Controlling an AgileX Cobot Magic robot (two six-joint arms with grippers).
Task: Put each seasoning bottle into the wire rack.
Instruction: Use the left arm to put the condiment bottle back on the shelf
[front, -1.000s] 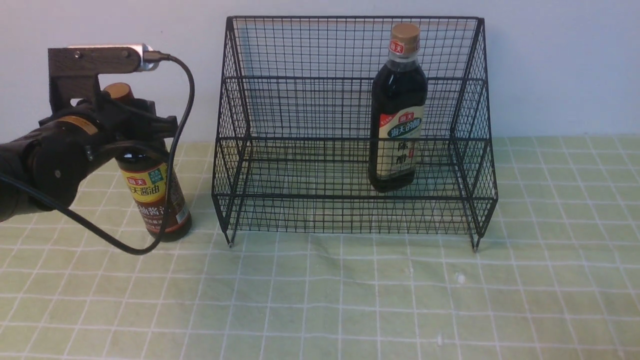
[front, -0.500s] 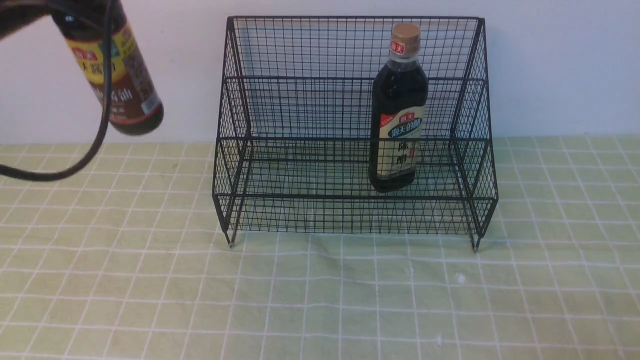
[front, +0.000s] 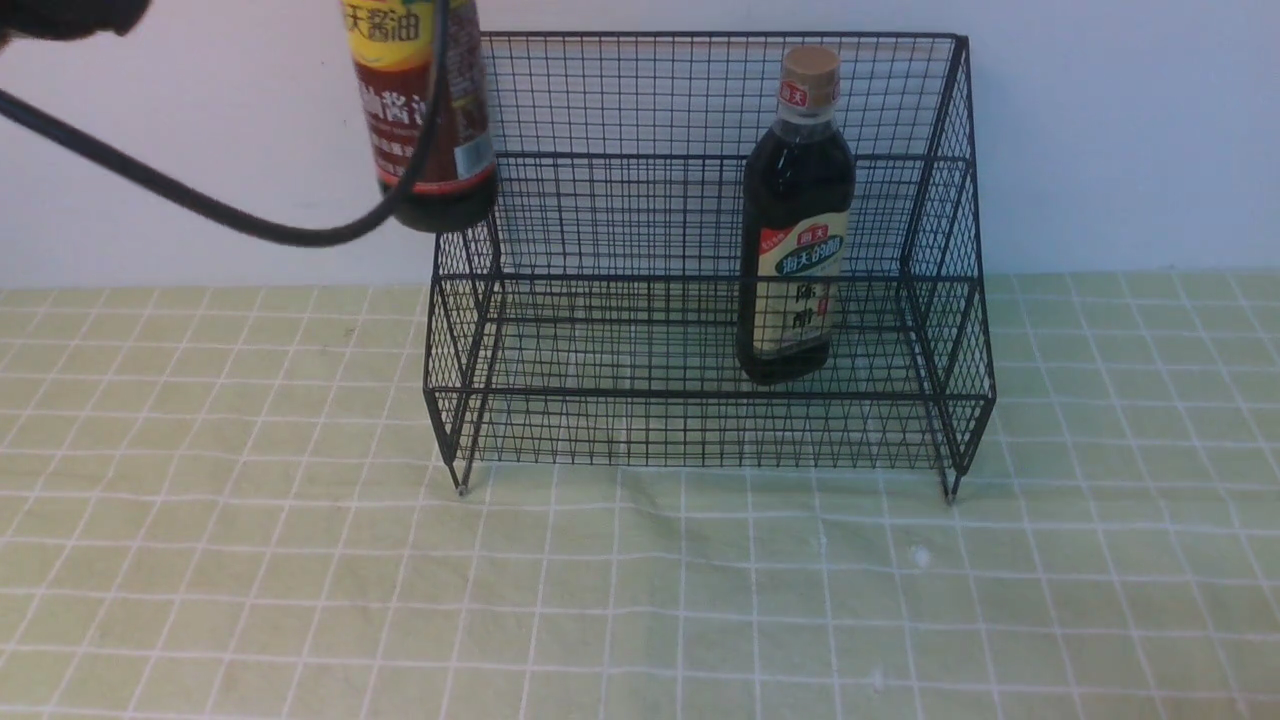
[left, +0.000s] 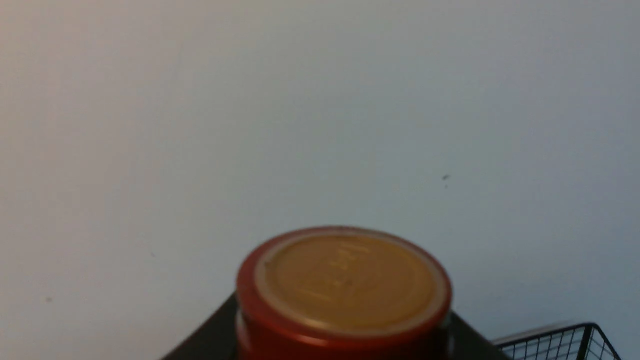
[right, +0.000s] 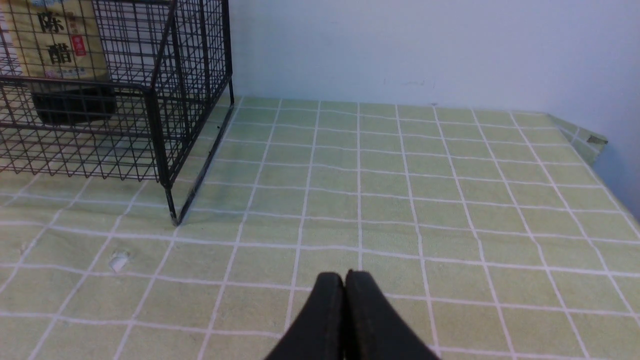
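Red-cap bottle: clear of the cloth, hanging near upright in the air at the far left, its top cut off by the upper edge of the front view. Its base overlaps the top left corner of the rack in that view; whether it touches the wire cannot be told. A black cable loops in from the left edge and crosses in front of the bottle.

Left gripper: pinching the red-cap bottle below the cap. In the left wrist view it shows only as dark edges on both sides of the cap, which has a red rim and a tan top. One rack corner shows beside it, against the wall.

Rack: black wire mesh, stepped, standing on short feet on the cloth, close to the far wall.

Tan-cap bottle: inside the rack, right of centre, upright on the lower, near tier, just behind the front rail. Cream-and-green label faces the near side.

Right gripper: fingers pressed together, nothing between them. Positioned above the cloth, right of the rack and nearer, apart from it. The right wrist view shows the rack's near right foot and the base of the tan-cap bottle
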